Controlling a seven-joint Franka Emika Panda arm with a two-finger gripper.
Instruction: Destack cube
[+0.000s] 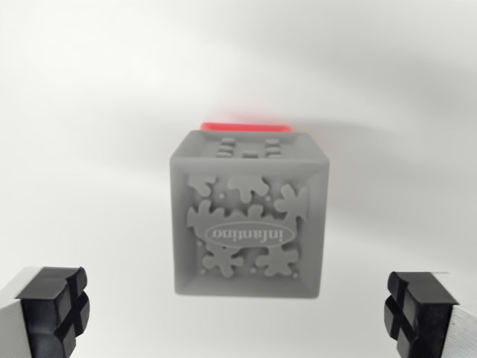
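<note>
Tool (242,317) spread wide, nothing between its fingers. One black finger pad (56,309) sits at the wrist view's left lower corner, the other at the right lower corner. Grey cube (250,216) lies centred between and ahead of the pads, clear of both. Its facing side carries raised splat shapes and an oval "infantino" logo, seen upside down. Red cube (246,125) shows only as a thin strip past the grey cube's far edge. White tabletop (89,149) all round.
</note>
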